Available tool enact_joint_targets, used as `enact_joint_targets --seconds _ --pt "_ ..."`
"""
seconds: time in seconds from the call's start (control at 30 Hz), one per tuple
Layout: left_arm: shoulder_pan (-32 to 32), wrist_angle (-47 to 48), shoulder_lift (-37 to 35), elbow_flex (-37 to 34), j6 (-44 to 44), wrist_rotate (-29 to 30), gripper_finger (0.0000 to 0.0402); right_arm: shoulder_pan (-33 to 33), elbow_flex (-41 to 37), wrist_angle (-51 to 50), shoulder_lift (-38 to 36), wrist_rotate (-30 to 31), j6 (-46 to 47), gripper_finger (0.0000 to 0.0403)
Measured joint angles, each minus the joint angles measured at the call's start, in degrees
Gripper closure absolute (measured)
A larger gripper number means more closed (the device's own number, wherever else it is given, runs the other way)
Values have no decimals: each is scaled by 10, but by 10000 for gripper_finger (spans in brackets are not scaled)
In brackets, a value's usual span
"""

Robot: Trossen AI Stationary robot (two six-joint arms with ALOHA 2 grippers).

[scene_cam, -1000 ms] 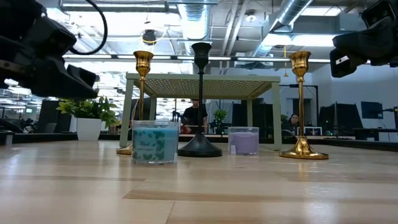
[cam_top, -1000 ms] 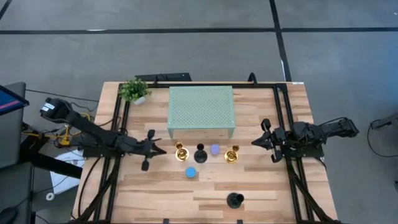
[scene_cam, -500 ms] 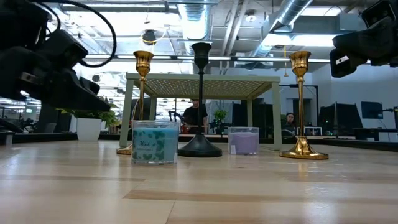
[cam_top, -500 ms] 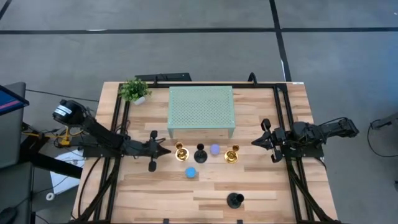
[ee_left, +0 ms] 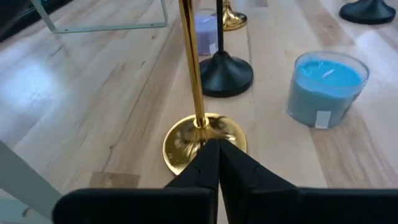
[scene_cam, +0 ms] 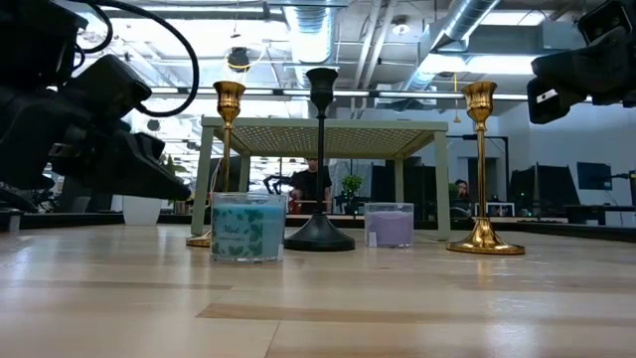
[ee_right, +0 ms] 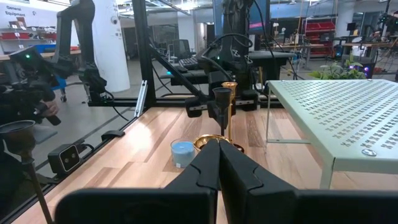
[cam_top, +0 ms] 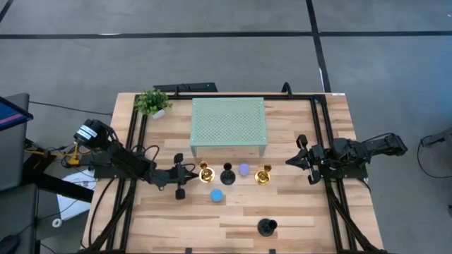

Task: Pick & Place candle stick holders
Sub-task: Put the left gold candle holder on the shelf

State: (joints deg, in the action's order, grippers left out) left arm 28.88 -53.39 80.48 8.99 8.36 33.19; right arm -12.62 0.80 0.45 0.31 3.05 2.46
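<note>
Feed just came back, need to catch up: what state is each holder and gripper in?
Left gripper: shut, empty, beside left gold holder.
Right gripper: shut, waiting at right edge.
Gold holders: both upright.
Black holders: both upright.
Blue holder: upright.
Lilac holder: upright.

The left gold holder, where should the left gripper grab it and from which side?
Grip the left gold holder on its thin upright stem, above the wide base. The left gripper already faces it from the left, so a level approach from there looks best.
</note>
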Motion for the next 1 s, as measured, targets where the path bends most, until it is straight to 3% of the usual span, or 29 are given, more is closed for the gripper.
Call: enact_joint_targets --seconds 0.3,0.63,1.0 --pt "-26 -7 -6 0 13 0 373 0 0 0 0 0 0 403" --pt "-42 -11 -6 5 46 -35 305 0 0 0 0 0 0 403" --pt "-42 -11 -6 37 7 -46 270 0 0 0 0 0 0 403"
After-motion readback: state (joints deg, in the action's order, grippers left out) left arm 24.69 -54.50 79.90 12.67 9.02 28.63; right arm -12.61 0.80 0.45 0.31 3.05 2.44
